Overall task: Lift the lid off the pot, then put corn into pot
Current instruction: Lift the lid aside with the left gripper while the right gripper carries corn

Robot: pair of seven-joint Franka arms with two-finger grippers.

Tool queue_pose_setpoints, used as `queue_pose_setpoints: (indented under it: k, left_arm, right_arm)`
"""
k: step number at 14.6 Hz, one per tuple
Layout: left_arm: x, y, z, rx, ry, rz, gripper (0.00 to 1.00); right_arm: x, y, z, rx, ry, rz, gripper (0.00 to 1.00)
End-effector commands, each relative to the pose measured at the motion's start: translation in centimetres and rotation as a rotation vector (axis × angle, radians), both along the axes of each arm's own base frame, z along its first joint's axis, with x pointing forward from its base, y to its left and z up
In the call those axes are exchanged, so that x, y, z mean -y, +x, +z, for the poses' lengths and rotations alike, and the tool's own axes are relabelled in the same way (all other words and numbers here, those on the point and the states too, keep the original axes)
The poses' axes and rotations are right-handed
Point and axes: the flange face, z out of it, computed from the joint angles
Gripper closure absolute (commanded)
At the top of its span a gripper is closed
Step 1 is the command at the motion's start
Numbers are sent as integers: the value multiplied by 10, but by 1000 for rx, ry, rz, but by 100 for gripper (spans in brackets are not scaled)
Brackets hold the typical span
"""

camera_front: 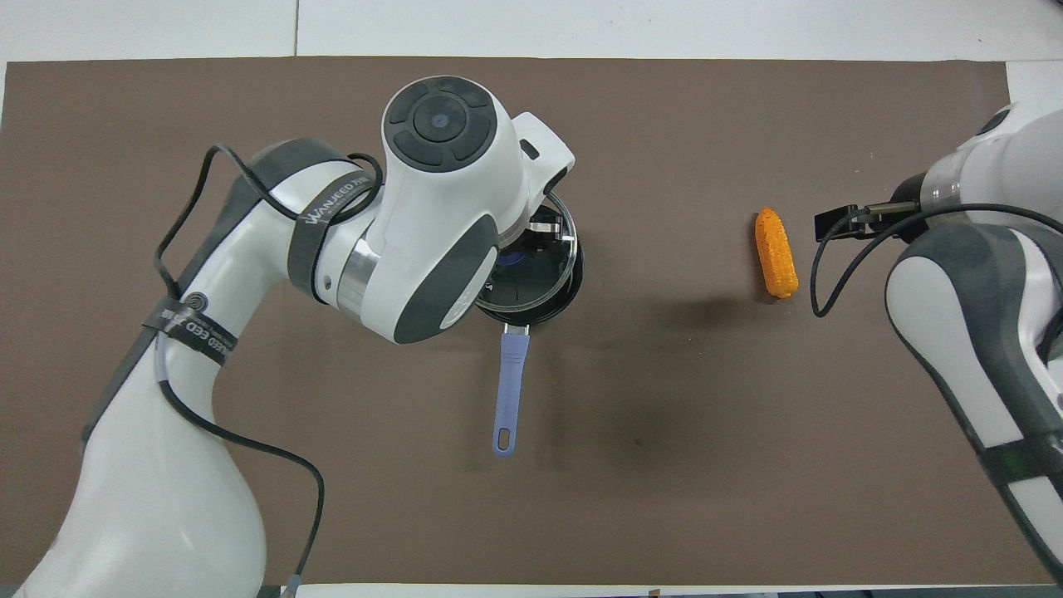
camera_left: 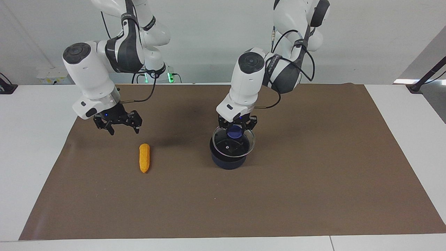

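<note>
Two jobs are split between our two arms, and the layout shows why. Our left gripper sits straight above the pot, its fingers closed in on the blue knob at the centre of the lid. The knob is the only part of the glass disc that gives a firm pinch, so we take it from directly overhead. In the facing view the lid looks tilted, with the rim on the side away from the robots raised over the pot's edge. We judge it is just coming off, though we cannot tell whether any part of it touches the pot's rim.

Below that gripper the pot stands on the brown mat. In the overhead view its long handle points back toward the robots, clear of the lid and out of the way of a vertical lift.

Our right gripper waits in the air with its fingers spread, hanging just beside the corn, a little to the right of it. The cob lies flat on the mat, well apart from the pot, toward the right arm's end of the table. We think the spread fingers are kept ready so the cob can be taken across its width once the pot is open.

The corn step is not yet begun.
</note>
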Motion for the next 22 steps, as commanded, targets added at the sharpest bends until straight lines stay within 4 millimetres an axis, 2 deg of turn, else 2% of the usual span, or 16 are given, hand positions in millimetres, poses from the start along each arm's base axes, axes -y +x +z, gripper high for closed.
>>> queue_pose_setpoints:
  k: [1,4,7,9,11,12,13,15,16,17,19,20,22]
  left_arm:
    - [-49,12,27,-23,7,22,100]
    - [-118,38,37,-46,19,-14,100]
    - [-209,68,33,-72,22,-29,100]
    - [-273,77,23,-81,18,-40,100]
    - [-325,78,-2,-72,12,-47,100]
    - [-350,75,-18,-52,11,-27,100]
    - [-375,71,-38,-48,11,-8,100]
    - [-407,65,-67,-37,12,-42,100]
    - [-420,64,-80,-35,12,-46,100]
    - [-434,62,-90,-31,11,-53,100]
    - [-443,58,-105,-37,19,-56,100]
    - [-445,56,-114,-51,19,-54,100]
    - [-447,54,-124,-59,18,-49,100]
  right_arm:
    - [-15,8,-43,34,15,-3,0]
    - [-20,8,-87,34,10,2,0]
    - [-28,7,-117,-13,5,28,0]
    - [-23,0,-135,-31,1,25,0]
    - [-23,1,-143,-28,2,23,6]
    - [-22,0,-144,-29,1,22,13]
    - [-22,-1,-147,-31,1,22,15]
    - [-21,-2,-153,-32,0,24,16]
    - [-21,-2,-154,-32,-1,33,24]
    - [-20,-2,-154,-32,-2,34,41]
    - [-21,2,-149,-34,-2,35,83]
    - [-25,6,-142,-31,0,39,99]
    - [-35,17,-111,-43,1,52,100]
